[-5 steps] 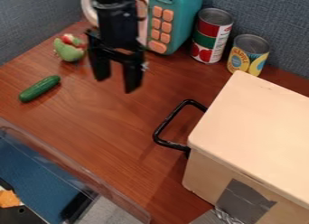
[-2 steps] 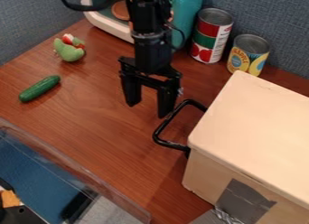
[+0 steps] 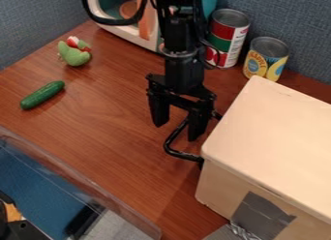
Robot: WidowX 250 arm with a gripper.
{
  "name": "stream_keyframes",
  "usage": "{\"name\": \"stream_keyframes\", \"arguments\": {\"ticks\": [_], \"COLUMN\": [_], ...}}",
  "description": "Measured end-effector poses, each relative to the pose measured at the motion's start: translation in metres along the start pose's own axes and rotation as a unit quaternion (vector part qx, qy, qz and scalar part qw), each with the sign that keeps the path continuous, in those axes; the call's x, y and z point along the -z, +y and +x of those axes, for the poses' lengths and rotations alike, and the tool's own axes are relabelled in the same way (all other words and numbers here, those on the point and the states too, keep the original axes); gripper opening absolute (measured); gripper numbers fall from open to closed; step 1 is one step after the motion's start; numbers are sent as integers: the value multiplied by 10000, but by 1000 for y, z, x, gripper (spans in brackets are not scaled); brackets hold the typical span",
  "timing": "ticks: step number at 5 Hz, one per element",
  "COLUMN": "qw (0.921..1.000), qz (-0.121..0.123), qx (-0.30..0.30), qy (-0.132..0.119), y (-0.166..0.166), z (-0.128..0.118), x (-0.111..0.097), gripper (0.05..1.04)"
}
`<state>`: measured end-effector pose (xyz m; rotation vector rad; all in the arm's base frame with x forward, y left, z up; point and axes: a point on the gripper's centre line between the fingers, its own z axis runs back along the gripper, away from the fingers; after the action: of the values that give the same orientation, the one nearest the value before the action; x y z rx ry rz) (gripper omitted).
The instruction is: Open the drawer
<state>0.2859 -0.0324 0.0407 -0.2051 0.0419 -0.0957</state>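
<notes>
Black claw hanging at center of frame, open, its two fingers parted, the right-hand one in front of part of the black handle (whether they touch, I can't tell from here). Handle juts from the left side of the pale drawer unit, which sits on the table at right and lower right; cucumber at left, green-and-red plush toy upper left, two cans, one red and green, one yellow, upper right.
</notes>
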Motion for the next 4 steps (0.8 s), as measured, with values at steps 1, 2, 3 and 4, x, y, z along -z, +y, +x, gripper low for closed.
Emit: {"name": "stream_keyframes", "arguments": {"ticks": [1,2,3,4], "qw": [9999,9994,9991,9985], "qz": [26,119,222,303], "qx": [-51,-186,-178,-221], "qy": [155,278,306,402], "y": [-1,5,8,16], "z": [-3,-4,-5,-7], "x": [16,28,29,26], "gripper": [966,683,370,169]}}
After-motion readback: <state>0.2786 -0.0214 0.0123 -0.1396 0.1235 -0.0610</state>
